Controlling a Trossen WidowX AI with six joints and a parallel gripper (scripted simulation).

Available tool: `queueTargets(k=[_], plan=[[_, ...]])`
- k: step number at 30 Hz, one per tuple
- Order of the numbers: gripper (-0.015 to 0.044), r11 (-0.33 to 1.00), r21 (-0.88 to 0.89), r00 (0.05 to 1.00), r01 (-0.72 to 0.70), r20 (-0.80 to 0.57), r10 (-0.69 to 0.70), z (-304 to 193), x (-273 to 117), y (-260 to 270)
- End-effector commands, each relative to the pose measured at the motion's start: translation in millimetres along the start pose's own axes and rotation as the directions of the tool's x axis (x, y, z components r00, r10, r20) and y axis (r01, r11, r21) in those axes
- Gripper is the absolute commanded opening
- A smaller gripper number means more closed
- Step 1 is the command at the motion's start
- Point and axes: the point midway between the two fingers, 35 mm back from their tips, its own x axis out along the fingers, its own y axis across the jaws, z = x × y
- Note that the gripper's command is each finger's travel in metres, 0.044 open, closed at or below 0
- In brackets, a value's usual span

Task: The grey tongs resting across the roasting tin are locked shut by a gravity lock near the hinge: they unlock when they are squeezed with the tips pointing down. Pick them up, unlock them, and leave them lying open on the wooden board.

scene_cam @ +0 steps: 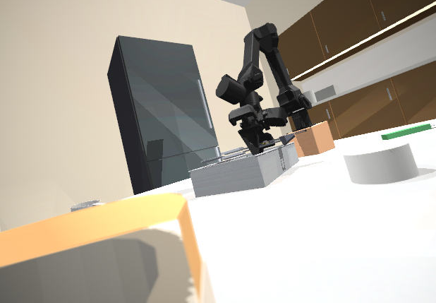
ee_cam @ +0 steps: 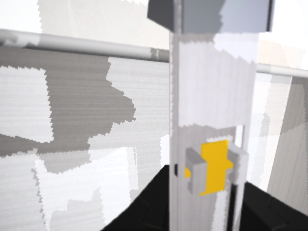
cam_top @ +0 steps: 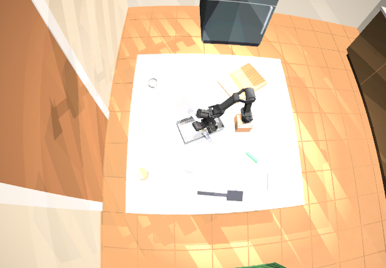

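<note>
The grey tongs (cam_top: 207, 137) (scene_cam: 287, 138) (ee_cam: 215, 84) lie across the roasting tin (cam_top: 181, 133) (scene_cam: 226, 178) at about rim height. I cannot tell whether they touch the rim. My gripper (scene_cam: 260, 150) (ee_cam: 191, 173) is shut on the tongs near the hinge end, with one finger on each side, pointing down over the tin. A yellow lock piece (ee_cam: 215, 166) shows between the fingers in the wrist view. The tongs' arms look close together; their far tips are partly hidden. The wooden board (cam_top: 253, 75) lies behind the arm, towards the fridge.
The arm's base block (cam_top: 243, 128) (scene_cam: 315, 139) stands right of the tin. A green bar (cam_top: 252, 157) (scene_cam: 406, 131), a white round object (cam_top: 188, 168) (scene_cam: 381, 166), a dark spatula (cam_top: 235, 195), an orange-yellow round object (cam_top: 142, 173) and a ringed utensil (cam_top: 152, 79) lie around the table.
</note>
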Motion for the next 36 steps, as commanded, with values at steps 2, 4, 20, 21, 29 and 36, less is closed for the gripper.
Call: queueTargets(k=[2, 4, 20, 21, 29, 36], plan=[[-0.0150, 1.000, -0.002, 1.000, 0.022, -0.015, -0.022, -2, -47, -32], [-0.0150, 1.000, -0.001, 1.000, 0.022, -0.015, -0.022, -1, -56, -35], [-0.0150, 1.000, 0.003, 1.000, -0.017, -0.014, 0.017, -2, -55, -35], [-0.0150, 0.999, 0.005, 0.999, -0.033, -0.014, 0.033, -3, -55, -35], [-0.0150, 0.986, 0.015, 0.986, -0.165, -0.012, 0.166, -6, -52, -33], [-0.0150, 0.960, 0.017, 0.960, -0.280, -0.011, 0.281, -9, -53, -31]])
